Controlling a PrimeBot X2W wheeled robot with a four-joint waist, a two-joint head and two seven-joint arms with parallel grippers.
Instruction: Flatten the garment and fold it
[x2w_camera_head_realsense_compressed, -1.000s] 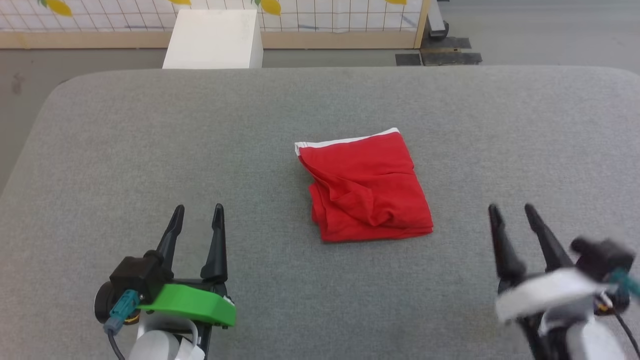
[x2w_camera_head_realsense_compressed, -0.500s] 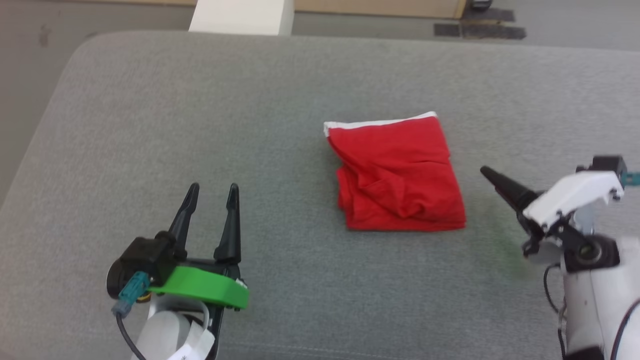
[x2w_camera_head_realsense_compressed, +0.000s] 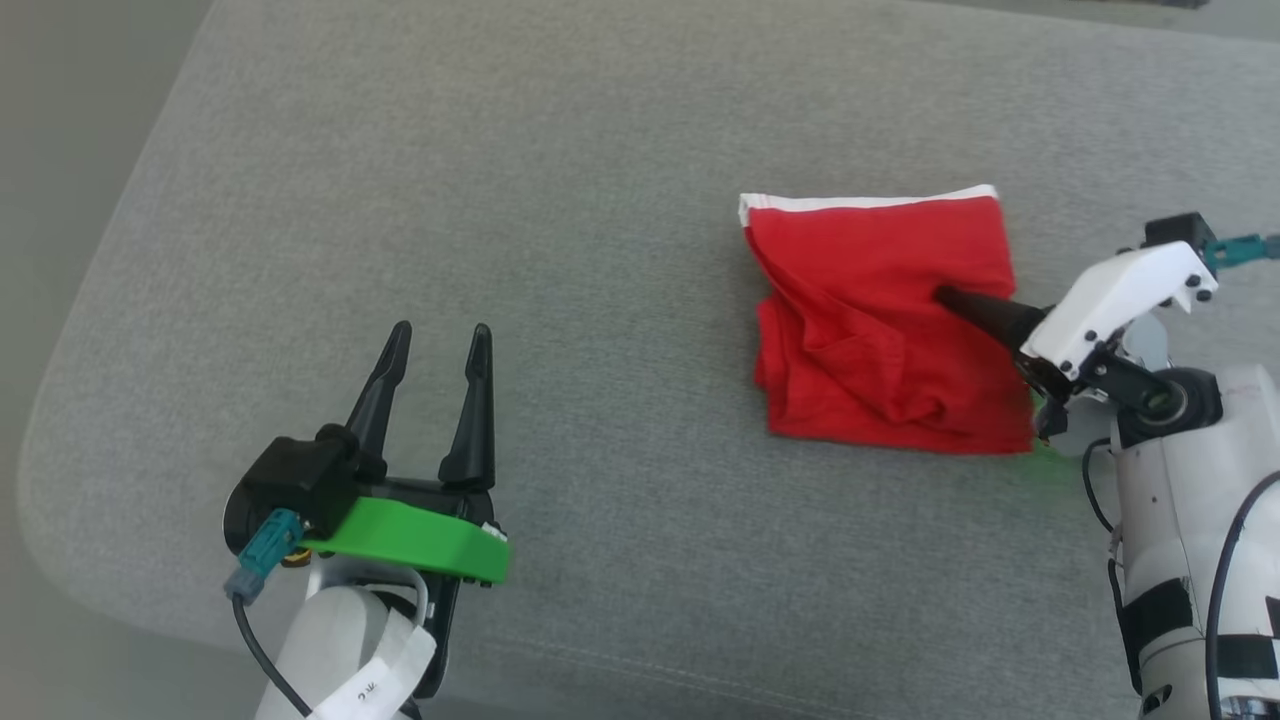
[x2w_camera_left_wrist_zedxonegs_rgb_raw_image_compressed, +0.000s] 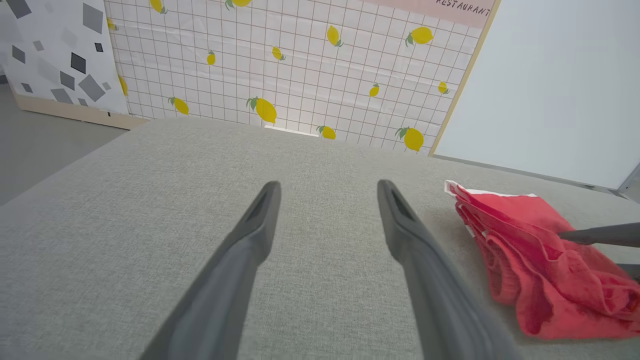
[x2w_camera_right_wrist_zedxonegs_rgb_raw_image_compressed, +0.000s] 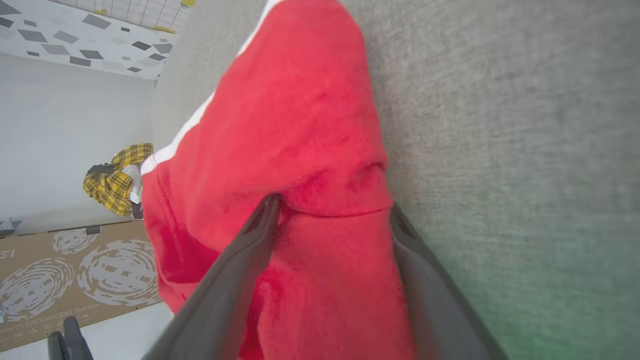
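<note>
Garment (x2w_camera_head_realsense_compressed: 880, 320) lies bunched in a rough square on the grey padded surface (x2w_camera_head_realsense_compressed: 450, 150), right of centre. We hold the right gripper (x2w_camera_right_wrist_zedxonegs_rgb_raw_image_compressed: 333, 206) spread wide, its fingers straddling a fold at the garment's right edge, with nothing pinched yet. To unfold cleanly, we should close on the upper layer alone, then draw outward. The left gripper (x2w_camera_head_realsense_compressed: 438, 335) hangs released, well apart.
</note>
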